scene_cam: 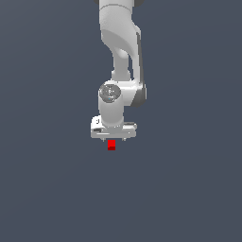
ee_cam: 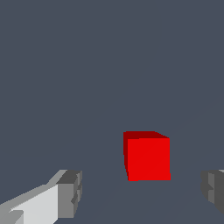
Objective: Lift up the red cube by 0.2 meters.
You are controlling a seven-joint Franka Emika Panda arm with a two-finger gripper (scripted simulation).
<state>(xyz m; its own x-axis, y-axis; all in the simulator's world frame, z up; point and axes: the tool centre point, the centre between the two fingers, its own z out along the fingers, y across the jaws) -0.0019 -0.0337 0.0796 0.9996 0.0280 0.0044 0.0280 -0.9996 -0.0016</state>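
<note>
The white robot gripper (scene_cam: 113,137) hangs spread wide over the small bright red cube (scene_cam: 111,145), which looks ungrasped, so gripping and lifting remain

Even, flat light is filling both views, with no glare and no clear cast shadows on the slate-grey ground. The arm (scene_cam: 118,61) is showing soft shading down one side. The cube (ee_cam: 147,156) is glowing bright in front, darker on its side. Edges are looking jagged and blocky.

No legible text, labels, brand marks, numbers or signs in either view. All rendered faces are plain and unmarked.
</note>
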